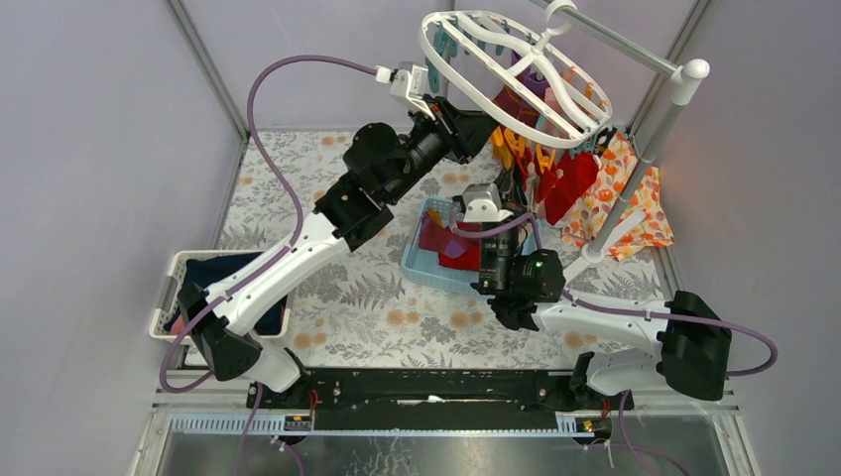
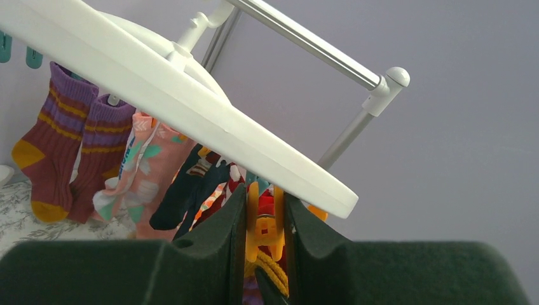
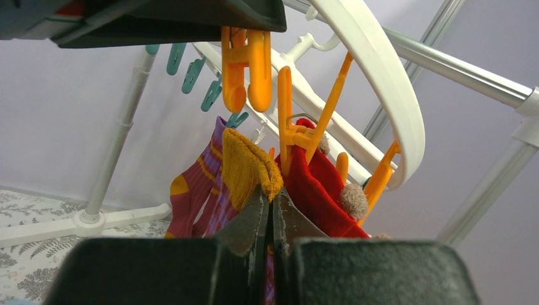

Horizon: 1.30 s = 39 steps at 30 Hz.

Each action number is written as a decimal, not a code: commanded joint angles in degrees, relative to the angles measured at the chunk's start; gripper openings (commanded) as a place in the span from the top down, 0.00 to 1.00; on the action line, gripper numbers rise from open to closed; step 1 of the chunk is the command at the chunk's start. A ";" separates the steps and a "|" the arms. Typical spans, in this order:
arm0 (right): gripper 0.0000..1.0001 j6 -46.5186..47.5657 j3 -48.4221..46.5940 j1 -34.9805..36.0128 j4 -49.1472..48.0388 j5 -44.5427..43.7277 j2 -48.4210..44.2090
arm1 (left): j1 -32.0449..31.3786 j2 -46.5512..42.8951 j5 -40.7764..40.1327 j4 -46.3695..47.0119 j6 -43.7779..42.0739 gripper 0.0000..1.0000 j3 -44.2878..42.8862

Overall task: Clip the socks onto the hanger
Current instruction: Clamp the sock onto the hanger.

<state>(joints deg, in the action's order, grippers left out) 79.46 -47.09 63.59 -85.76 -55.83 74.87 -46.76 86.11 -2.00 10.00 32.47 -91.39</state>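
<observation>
The white oval hanger (image 1: 428, 52) hangs from the rack bar. My left gripper (image 2: 265, 216) sits just under its rim (image 2: 191, 108), shut on an orange clip (image 2: 270, 232). From the right wrist view, that clip (image 3: 245, 63) points down with its tips slightly apart. My right gripper (image 3: 272, 203) is shut on a maroon-purple sock with a mustard cuff (image 3: 248, 168), and the cuff is just below the clip. Clipped on the hanger are maroon socks (image 2: 57, 140), a pink patterned sock (image 2: 149, 171), navy socks (image 2: 191, 190) and a red pompom sock (image 3: 318, 184).
A blue basket (image 1: 415, 260) holding red socks sits on the leaf-print table under the right arm. A white basket (image 1: 171, 288) with navy cloth stands at the left. An orange floral cloth (image 1: 615, 198) lies by the grey rack pole (image 1: 650, 144).
</observation>
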 commanded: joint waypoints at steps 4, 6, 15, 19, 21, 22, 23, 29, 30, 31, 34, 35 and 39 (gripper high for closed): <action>1.00 -3.79 -1.91 -2.25 -11.67 2.37 -1.34 | 0.49 -0.45 -2.60 -0.19 3.99 0.94 -0.21; 1.00 -4.47 -1.79 -2.73 -11.70 2.98 -1.63 | 0.45 -0.50 -2.89 0.02 4.86 0.94 0.25; 1.00 -4.79 -4.70 -3.30 -11.63 4.88 1.15 | 0.07 -0.24 -3.77 -0.76 6.73 0.94 0.02; 1.00 -4.35 -6.08 -3.31 -11.65 5.61 1.87 | -0.30 -0.26 -4.24 -1.35 6.80 0.95 -0.27; 1.00 -3.97 -6.58 -3.38 -11.65 5.73 2.30 | -0.35 -0.24 -4.33 -1.39 6.95 0.95 -0.28; 1.00 -3.83 -6.62 -3.33 -11.64 5.74 2.63 | -0.42 -0.24 -4.33 -1.35 7.03 0.95 -0.28; 1.00 -3.78 -6.73 -3.33 -11.67 5.71 2.83 | -0.43 -0.24 -4.33 -1.31 7.12 0.95 -0.25; 1.00 -3.59 -7.44 -3.30 -11.68 6.02 3.94 | -0.82 0.09 -4.50 -1.39 7.43 0.95 -0.65; 1.00 -3.47 -7.60 -3.34 -11.67 6.17 4.08 | -0.87 0.19 -4.58 -1.43 7.51 0.95 -0.70; 1.00 -3.31 -7.73 -3.30 -11.68 6.25 4.28 | -0.93 0.31 -4.67 -1.42 7.52 0.95 -0.83; 1.00 -3.10 -8.09 -3.30 -11.66 6.40 4.41 | -1.05 0.53 -4.98 -1.69 7.52 0.95 -0.87; 1.00 -3.21 -8.10 -3.30 -11.63 6.51 4.36 | -1.09 0.60 -5.07 -1.78 7.52 0.95 -0.84; 1.00 -3.08 -7.98 -3.31 -11.68 6.53 3.91 | -1.22 0.39 -5.91 -2.17 7.23 0.95 -0.69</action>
<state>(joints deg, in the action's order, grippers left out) 76.18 -52.56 60.69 -85.80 -51.27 79.50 -47.66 86.11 -5.30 9.61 39.16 -91.37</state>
